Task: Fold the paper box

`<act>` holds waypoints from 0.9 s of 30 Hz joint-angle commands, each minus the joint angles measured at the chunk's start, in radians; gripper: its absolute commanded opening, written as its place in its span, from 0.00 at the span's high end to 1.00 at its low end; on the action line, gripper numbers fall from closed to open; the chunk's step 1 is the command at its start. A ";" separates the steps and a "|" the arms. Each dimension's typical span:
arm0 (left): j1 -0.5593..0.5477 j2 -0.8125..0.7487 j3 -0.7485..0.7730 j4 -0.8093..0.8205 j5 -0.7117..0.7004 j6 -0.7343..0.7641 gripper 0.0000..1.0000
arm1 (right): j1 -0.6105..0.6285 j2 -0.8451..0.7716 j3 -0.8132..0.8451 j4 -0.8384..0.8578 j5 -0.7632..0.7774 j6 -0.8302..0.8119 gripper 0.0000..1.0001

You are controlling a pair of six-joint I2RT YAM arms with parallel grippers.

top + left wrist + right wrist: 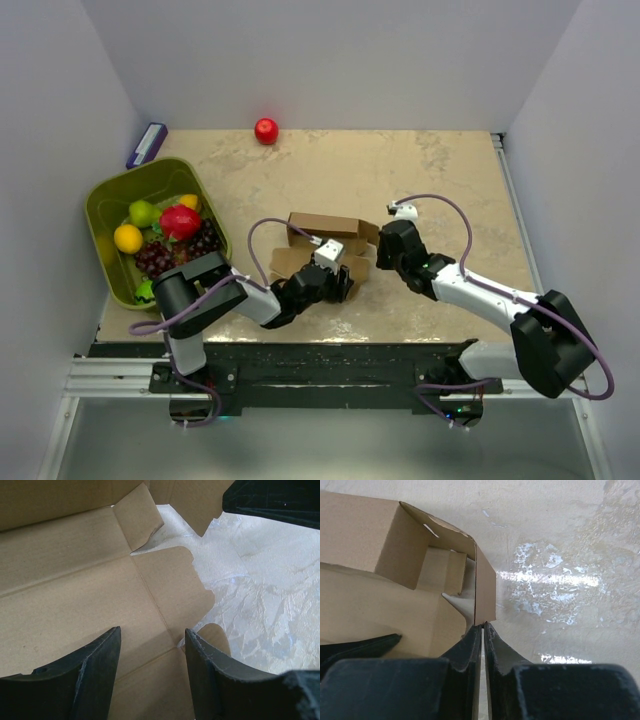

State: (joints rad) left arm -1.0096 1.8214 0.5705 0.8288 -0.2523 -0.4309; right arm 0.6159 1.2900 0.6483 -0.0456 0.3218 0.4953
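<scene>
At the near edge of the table (450, 180), the two arms are reaching inward toward each other. The left gripper (340, 284) is hanging over the near side of the paper box (322, 225), its jaws standing wide apart. In the left wrist view its dark fingers (95, 675) are framing a flat brown panel with a crease running between them, and they are gripping nothing; whether the tips are touching the cardboard cannot be told.

The right gripper (377, 256) is coming in from the right. In the right wrist view its fingers (470, 650) are pressing almost together, leaving only a thin slit, and are pinching the lower edge of an upright end flap of the box.

The paper box is lying near the middle of the table, between the two grippers, partly formed. Its near panels and rounded tabs are lying flat on the tabletop, while its far part is standing up as a low rectangular wall. In the right wrist view this raised part is showing as an open-ended brown sleeve with a smaller flap tucked inside.

Further left, well apart from the box, an olive-green bin (105, 195) is sitting with fruit in it: a lemon (127, 238), a red fruit (180, 220), dark grapes (155, 258) and a green fruit (143, 212).

Beyond the bin, a purple and white object (148, 143) is lying near the far left corner. A red ball-shaped fruit (266, 130) is resting against the back wall.
</scene>
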 commanded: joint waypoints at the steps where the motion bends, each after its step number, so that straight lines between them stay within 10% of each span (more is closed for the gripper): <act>1: -0.001 0.073 -0.011 -0.201 -0.041 -0.035 0.42 | 0.010 -0.006 0.004 0.041 0.000 0.020 0.92; 27: -0.072 0.156 0.104 -0.366 -0.163 0.014 0.44 | 0.018 -0.069 0.082 -0.077 -0.079 0.097 1.00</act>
State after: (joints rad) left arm -1.0702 1.9007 0.7101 0.7120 -0.4324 -0.4080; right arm 0.6285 1.2491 0.6895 -0.1192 0.2436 0.5705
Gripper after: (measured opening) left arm 0.566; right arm 0.007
